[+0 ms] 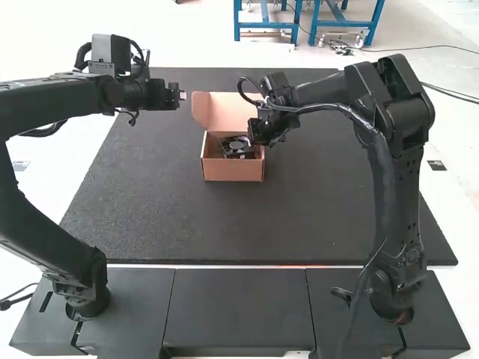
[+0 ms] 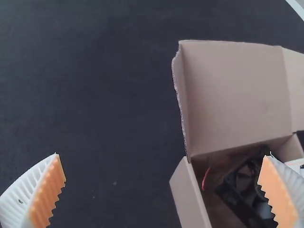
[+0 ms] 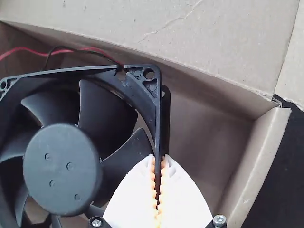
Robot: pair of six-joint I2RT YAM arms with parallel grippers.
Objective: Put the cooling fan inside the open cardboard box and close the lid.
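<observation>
Mat (image 1: 150, 202), black and rubbery, lies under everything; on it, near the middle, sits the cardboard box (image 1: 232, 168), open at the top. Its lid (image 2: 232, 95) stands upright from the far wall, with a small side flap folded off one edge. Nothing else lies on the mat around the box. Inside the box is the fan (image 3: 61, 161), black, with a square frame, a round hub and curved blades; it lies tilted, with one frame corner raised near the far wall. Thin red and black wires (image 3: 71, 51) run from that corner along the inner wall. The upright lid is the one obstacle on my left side: my left pincer (image 1: 179, 96) hangs well clear of it, at about the height of the lid's top, and it does not touch the cardboard. Its white ribbed fingers (image 2: 45, 192) with orange pads are spread wide and carry nothing; from the left wrist one finger appears over bare mat, the other over the box's opening. My right pincer (image 3: 157, 164) reaches down into the box from the right, fingers pressed together on the thin edge of the fan's frame, pinching it between the orange pads.
</observation>
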